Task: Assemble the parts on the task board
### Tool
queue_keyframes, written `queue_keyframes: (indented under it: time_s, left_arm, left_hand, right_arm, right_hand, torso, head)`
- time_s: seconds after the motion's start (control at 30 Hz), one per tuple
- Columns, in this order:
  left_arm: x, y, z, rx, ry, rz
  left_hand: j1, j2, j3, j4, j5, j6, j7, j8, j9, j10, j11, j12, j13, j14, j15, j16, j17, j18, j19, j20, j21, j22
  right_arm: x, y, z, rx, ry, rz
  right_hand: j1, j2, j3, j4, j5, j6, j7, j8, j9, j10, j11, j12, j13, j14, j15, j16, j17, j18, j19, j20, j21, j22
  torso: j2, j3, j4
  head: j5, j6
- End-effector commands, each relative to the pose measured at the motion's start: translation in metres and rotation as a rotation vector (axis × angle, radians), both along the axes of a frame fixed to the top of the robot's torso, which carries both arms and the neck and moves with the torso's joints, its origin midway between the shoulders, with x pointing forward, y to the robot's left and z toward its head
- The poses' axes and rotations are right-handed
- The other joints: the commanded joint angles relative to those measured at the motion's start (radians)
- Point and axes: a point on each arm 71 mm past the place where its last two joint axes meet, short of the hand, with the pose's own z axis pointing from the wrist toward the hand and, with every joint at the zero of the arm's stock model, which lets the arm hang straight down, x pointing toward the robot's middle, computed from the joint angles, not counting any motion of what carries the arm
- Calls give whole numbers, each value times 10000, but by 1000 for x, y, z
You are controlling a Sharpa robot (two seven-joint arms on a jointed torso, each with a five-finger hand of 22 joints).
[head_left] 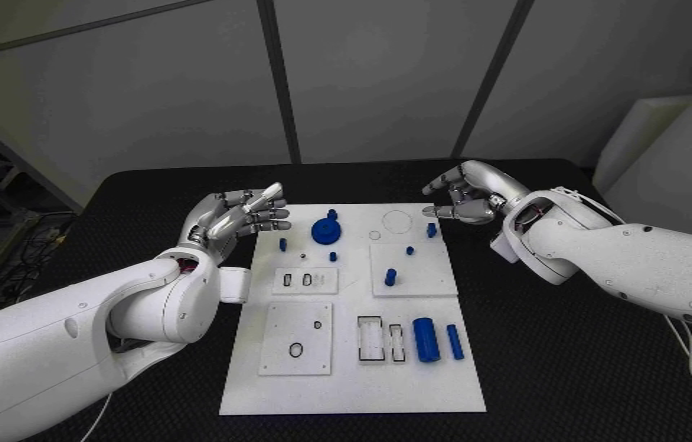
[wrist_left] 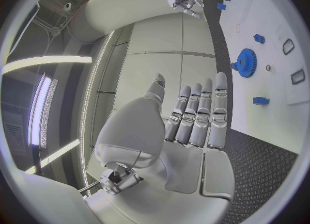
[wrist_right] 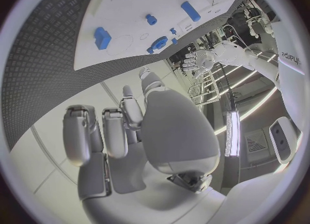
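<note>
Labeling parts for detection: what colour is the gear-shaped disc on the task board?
Blue. The toothed disc shows best in the left wrist view, lying on the white task board.

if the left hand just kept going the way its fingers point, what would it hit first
Probably the blue gear on the task board. The left hand holds nothing and points across the board's far end; it is well above the board, so it might pass over.
</note>
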Motion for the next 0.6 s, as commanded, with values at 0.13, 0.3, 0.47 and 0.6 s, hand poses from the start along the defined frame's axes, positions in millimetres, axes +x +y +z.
queue_keyframes:
  time_s: [0.13,0.3,0.47,0.6]
  left_arm:
    - [1,-3,0,-39,-89,-214]
    - [1,-5,-1,-66,-66,-268]
    - [1,-6,-1,-80,-60,-289]
    - [2,-6,-1,-72,-60,-268]
  left_hand:
    - [26,123,-53,5,25,134,-1,6,19,126,-15,77,23,105,-25,-28,25,-40,-106,10,-65,-20]
    - [27,124,-54,4,25,139,-2,7,19,132,-16,78,24,107,-26,-28,26,-41,-109,10,-66,-21]
    - [29,125,-55,2,25,140,-1,6,19,133,-16,77,24,107,-26,-29,26,-41,-111,10,-67,-22]
    - [29,125,-55,2,25,140,-1,6,19,133,-16,77,24,107,-26,-29,26,-41,-111,10,-68,-22]
  right_arm:
    - [2,-11,-5,113,376,81]
    - [2,-16,-15,-76,741,-46]
    - [1,-16,-26,-288,1111,-30]
    - [0,-17,-32,-421,1267,-37]
  right_hand:
    - [178,-57,-31,-95,-47,-18,21,-91,-41,-28,-69,-132,-69,795,-21,-29,1430,-98,192,-40,-51,1450]
    - [171,-77,-66,-86,-70,-85,48,-111,-53,-50,-47,-169,-96,795,-7,-32,1426,-95,183,-33,-58,1438]
    - [163,-120,-125,-72,-105,-218,73,-132,-71,-81,-20,-220,-134,794,17,-36,1423,-91,171,-15,-67,1422]
    - [174,-139,-142,-75,-116,-263,81,-134,-75,-90,-14,-233,-143,793,23,-37,1423,-89,165,-9,-71,1414]
  torso:
    - [2,-6,-24]
    - [11,-27,2]
    - [19,-36,6]
    - [10,-42,21]
  head:
    - [-184,2]
    - [-282,-16]
    - [-319,-60]
    - [-355,-85]
